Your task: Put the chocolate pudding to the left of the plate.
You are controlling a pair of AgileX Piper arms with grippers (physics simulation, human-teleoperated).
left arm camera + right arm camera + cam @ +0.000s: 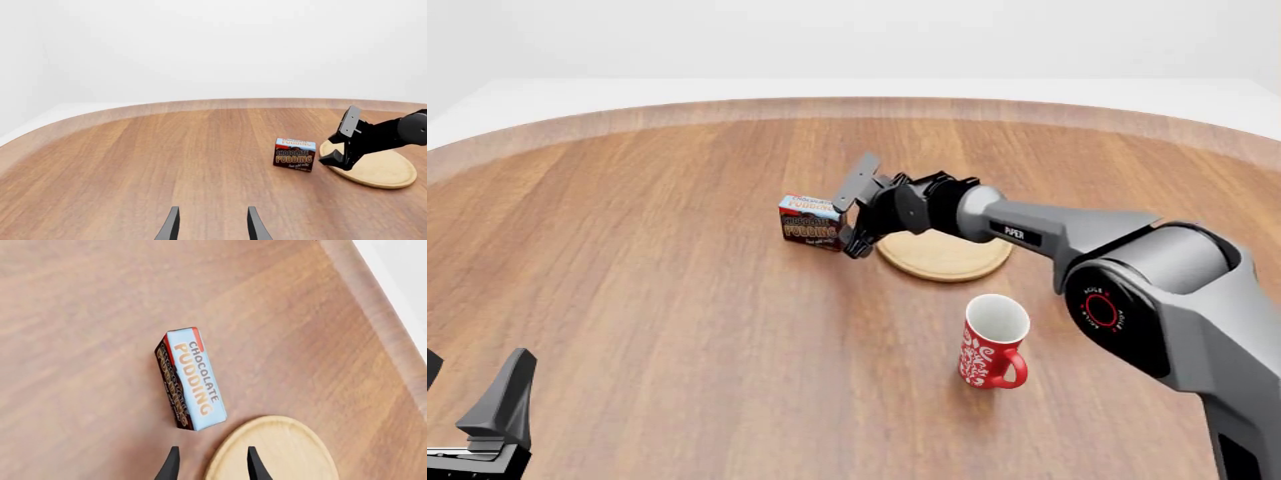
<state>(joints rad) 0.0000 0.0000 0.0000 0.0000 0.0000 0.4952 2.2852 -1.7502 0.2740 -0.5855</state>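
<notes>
The chocolate pudding [810,221] stands mid-table, just left of the plate [945,256], its long axis running left to right. The right gripper [857,212], fingers apart and holding nothing, hangs just to its right, far nearer than the left gripper [494,412], also spread, at the near-left corner.

A rounded wooden table [667,300] with a lighter rim carries everything here. The chocolate pudding [810,222] stands upright on it, just left of the plate [954,262], a narrow strip of bare wood between them. Nearer the arms' side, a red-and-white mug [993,342] stands apart from the plate.
</notes>
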